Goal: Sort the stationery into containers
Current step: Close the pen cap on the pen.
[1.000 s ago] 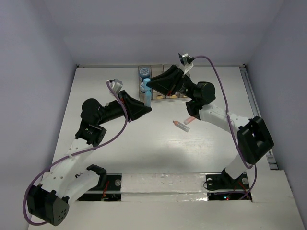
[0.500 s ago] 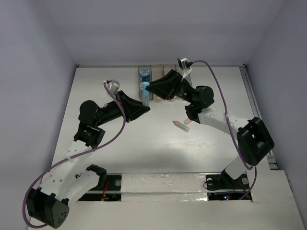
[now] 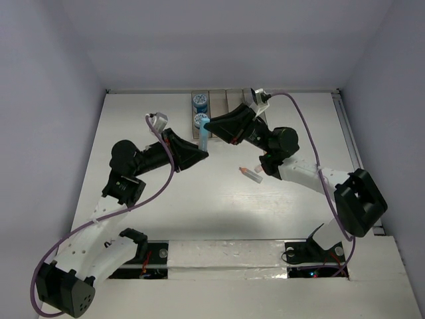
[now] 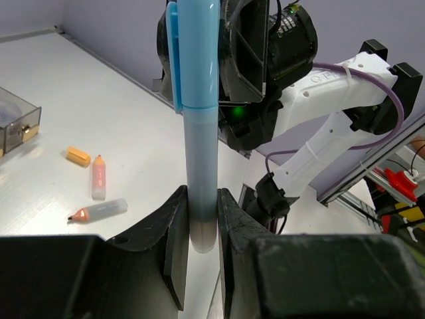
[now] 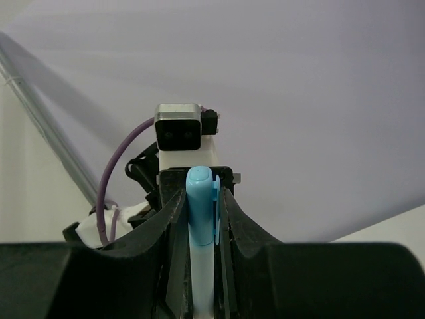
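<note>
A light-blue capped marker (image 3: 204, 136) stands upright above the table, held at both ends. My left gripper (image 3: 202, 152) is shut on its pale lower end (image 4: 201, 219). My right gripper (image 3: 208, 122) is shut round its blue cap (image 5: 201, 199). The brownish containers (image 3: 232, 100) stand at the back, with two blue-topped rolls (image 3: 198, 102) in the left bin. On the table lie a white red-tipped marker (image 4: 99, 211), a pink stick (image 4: 98, 177) and an orange stick (image 4: 78, 157); the first two also show in the top view (image 3: 251, 173).
One bin's corner with its tan knob (image 4: 26, 131) shows at the left of the left wrist view. The right arm (image 3: 299, 169) stretches across the right half of the table. A rail (image 3: 348, 143) runs along the right edge.
The right arm has shifted slightly, its wrist and elbow moving a little to the right. The marker and my left gripper have barely moved.
</note>
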`<state>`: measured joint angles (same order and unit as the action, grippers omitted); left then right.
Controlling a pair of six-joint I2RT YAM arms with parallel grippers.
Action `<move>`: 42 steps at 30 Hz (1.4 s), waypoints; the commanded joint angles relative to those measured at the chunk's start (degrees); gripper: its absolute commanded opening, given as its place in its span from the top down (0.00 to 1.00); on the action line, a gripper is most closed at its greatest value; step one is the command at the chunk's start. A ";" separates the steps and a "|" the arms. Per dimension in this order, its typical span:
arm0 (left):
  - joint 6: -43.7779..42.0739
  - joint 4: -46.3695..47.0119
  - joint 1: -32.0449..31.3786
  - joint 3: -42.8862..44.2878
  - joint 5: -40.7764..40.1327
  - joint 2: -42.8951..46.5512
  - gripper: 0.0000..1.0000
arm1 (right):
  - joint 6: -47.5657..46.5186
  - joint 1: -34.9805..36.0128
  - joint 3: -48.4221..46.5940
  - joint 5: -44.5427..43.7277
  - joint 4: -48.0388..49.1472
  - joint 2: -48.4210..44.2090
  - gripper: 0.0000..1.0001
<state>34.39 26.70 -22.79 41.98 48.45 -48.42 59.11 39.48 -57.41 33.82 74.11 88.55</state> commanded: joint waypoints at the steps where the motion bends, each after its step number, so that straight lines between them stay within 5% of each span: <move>1: 1.11 8.10 0.64 4.34 -5.20 1.67 1.00 | -6.45 3.93 5.10 4.33 -9.21 -1.10 1.00; 20: 1.03 7.41 0.64 10.05 -5.11 -0.44 1.00 | -7.87 12.55 22.59 2.65 -11.61 6.72 1.00; 42: -2.75 1.07 0.64 17.97 -7.32 -4.84 1.00 | -10.86 16.85 26.91 6.61 -25.50 -2.33 1.00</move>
<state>32.32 -1.41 -24.34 48.66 54.04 -54.70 52.69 46.63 -36.97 14.44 73.38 83.35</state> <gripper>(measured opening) 0.146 0.272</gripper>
